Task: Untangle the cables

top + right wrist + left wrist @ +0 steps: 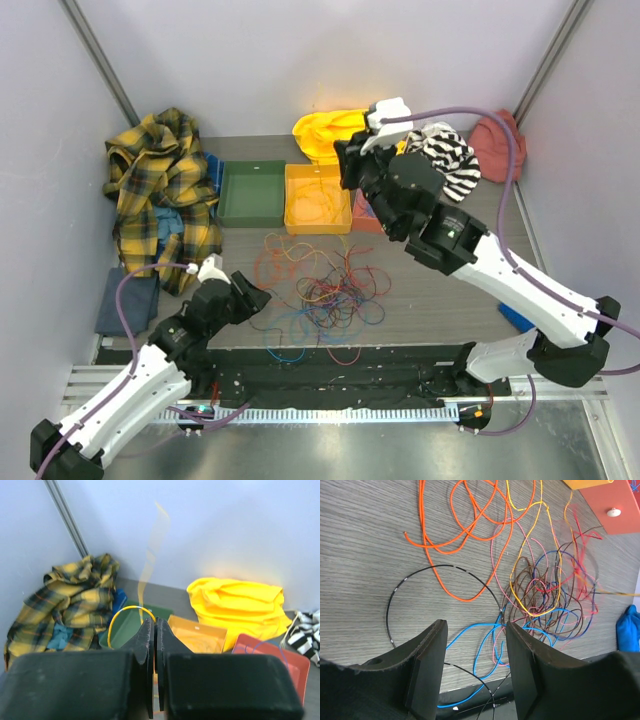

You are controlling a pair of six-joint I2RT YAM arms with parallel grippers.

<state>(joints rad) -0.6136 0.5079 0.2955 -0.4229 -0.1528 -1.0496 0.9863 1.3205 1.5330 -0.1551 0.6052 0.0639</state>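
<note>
The cables (pixel 322 285) lay in a loose tangle on the grey wood-grain desk (pixel 440 300), about midway between the two arms and just in front of the row of trays. In the left wrist view an orange cable (pixel 465 532) looped wide over the upper part. A black cable (pixel 407 582) formed an open ring to the left. Brown, red, dark blue and yellow strands knotted densely together to the right. A light blue cable (pixel 482 647) ran out of the knot toward the near edge.

The left gripper (pixel 475 630) hung low at the near left side of the tangle. Its fingers (pixel 427 655) stood partly apart with nothing clamped between them, and the blue and black strands passed through the gap. The tips did not touch the desk.

The right gripper (pixel 154 630) was raised over the back of the desk, above the yellow tray (pixel 317 200). Its fingers were pressed together on a yellow cable (pixel 131 610), which curled in a small loop just left of the tips.

The yellow tray held a few thin wires. A green tray (pixel 252 193) sat beside it on the left and a red tray (pixel 272 655) on the right. A yellow plaid shirt (pixel 160 185) was heaped at the back left. A yellow cloth (pixel 322 130), a black-and-white striped cloth (pixel 450 150) and a pink cloth (pixel 495 140) lay along the back.
</note>
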